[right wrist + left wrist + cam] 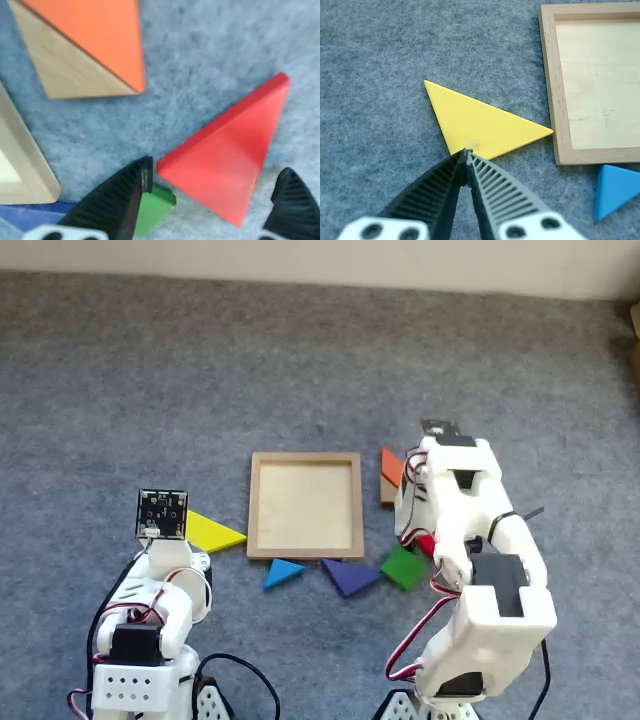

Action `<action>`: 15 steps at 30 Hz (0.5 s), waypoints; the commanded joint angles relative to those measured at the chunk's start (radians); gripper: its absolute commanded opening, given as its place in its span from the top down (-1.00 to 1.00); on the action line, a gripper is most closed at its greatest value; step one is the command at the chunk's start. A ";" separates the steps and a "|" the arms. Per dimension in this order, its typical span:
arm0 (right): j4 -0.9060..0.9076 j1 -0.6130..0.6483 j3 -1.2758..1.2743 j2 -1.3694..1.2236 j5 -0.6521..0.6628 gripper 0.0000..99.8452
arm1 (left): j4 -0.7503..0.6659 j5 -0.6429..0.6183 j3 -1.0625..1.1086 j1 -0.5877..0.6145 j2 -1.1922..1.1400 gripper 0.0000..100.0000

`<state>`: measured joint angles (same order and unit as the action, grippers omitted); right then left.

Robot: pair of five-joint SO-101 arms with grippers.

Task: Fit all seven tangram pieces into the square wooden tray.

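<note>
The square wooden tray (305,462) lies empty in the middle of the grey felt. A yellow triangle (480,122) rests against the tray's (547,75) rim, and my left gripper (466,155) is shut with its tips at that triangle's near edge. My right gripper (216,179) is open astride a red triangle (235,150), one finger (135,185) beside a green piece (156,207). An orange triangle (95,35) partly overlaps a wood-coloured piece (65,75). In the high view, a blue triangle (283,572), a purple triangle (349,575) and the green piece (402,567) lie along the tray's near side.
The right arm (470,530) hangs over the red triangle (426,544) and hides most of it. The orange triangle (391,467) sits just off the tray's right side. Open felt stretches behind the tray and to the far left.
</note>
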<state>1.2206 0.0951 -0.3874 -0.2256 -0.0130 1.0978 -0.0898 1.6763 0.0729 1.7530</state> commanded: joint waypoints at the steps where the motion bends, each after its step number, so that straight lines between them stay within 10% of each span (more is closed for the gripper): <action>1: -0.012 0.007 0.002 -0.001 0.014 0.27 | 0.008 0.008 0.022 -0.008 0.024 0.98; 15: -0.048 0.004 0.002 -0.002 0.008 0.27 | 0.008 0.008 0.022 -0.008 0.024 0.98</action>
<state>1.2022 0.0967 -0.3890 -0.2256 -0.0115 1.0978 -0.0898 1.6763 0.0729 1.7530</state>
